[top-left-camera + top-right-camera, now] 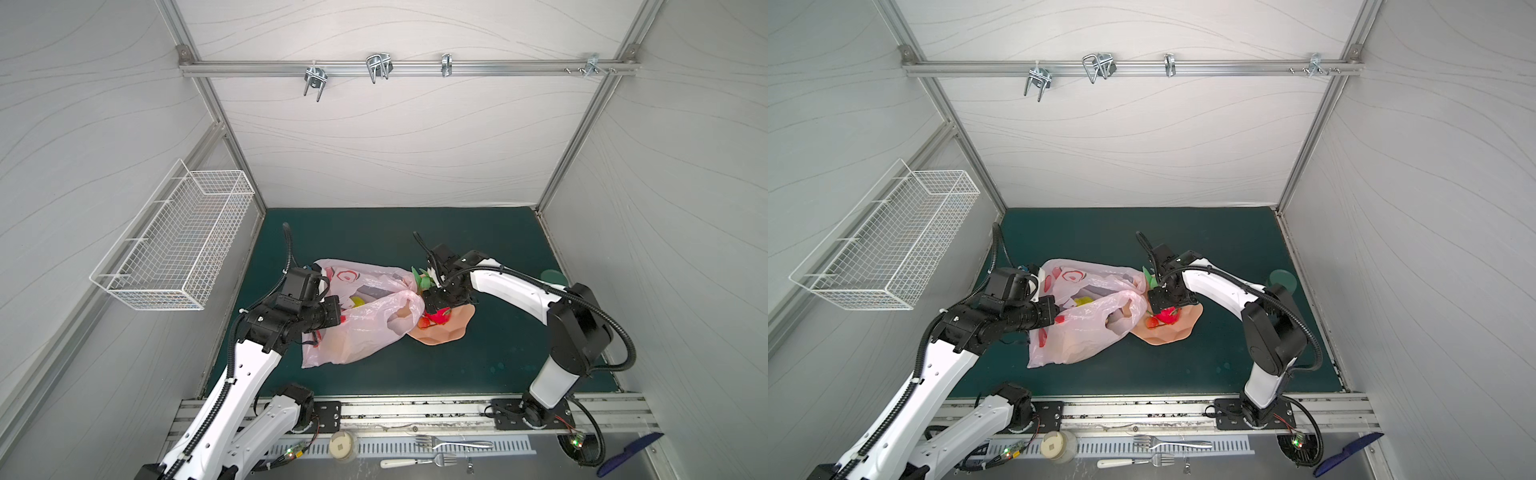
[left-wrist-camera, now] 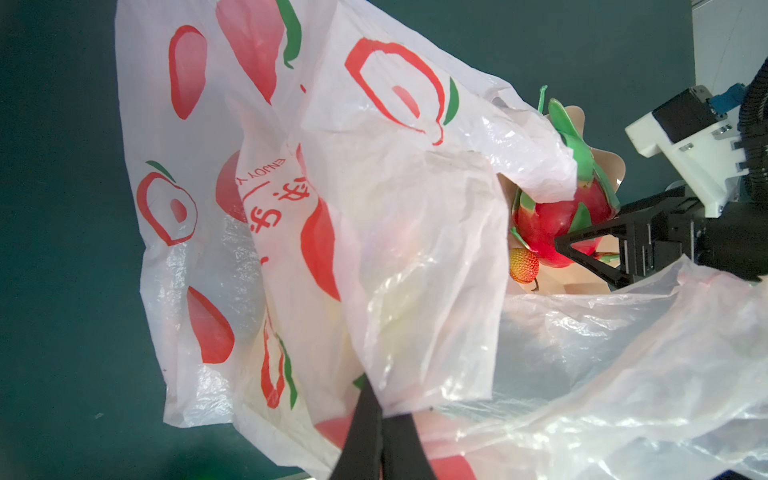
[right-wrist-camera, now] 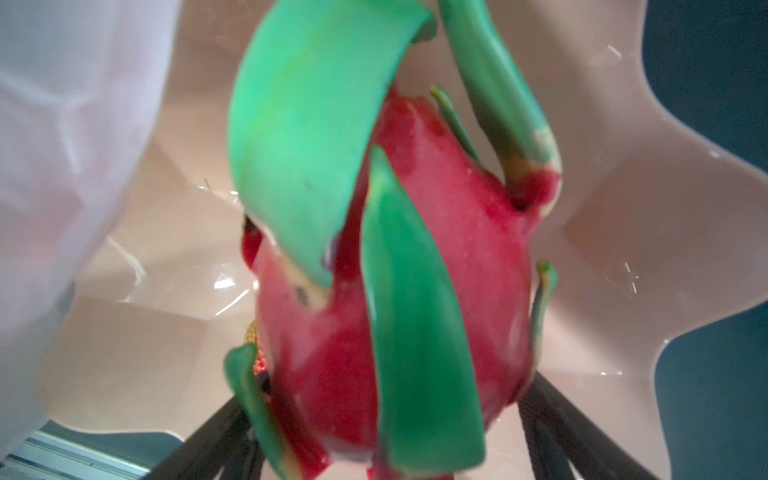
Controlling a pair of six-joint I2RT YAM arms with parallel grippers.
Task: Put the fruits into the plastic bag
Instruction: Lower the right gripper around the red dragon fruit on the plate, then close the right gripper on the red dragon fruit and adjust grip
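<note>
On the dark green table [image 1: 478,241] the thin translucent pale pink plastic bag [image 1: 357,328] lies slumped, with the left tool [image 2: 380,415] pinched tight on its film; lifting that edge higher would widen the mouth. At the mouth, in the peach scalloped plastic bowl [image 1: 449,332], the right tool [image 3: 390,399] stands wide astride the red-pink, green-leaved toy dragon fruit [image 3: 436,291] (contact unclear). It should close on the body, not the leaves. A small bumpy red-yellow fruit [image 2: 523,266] peeks out, half hidden.
</note>
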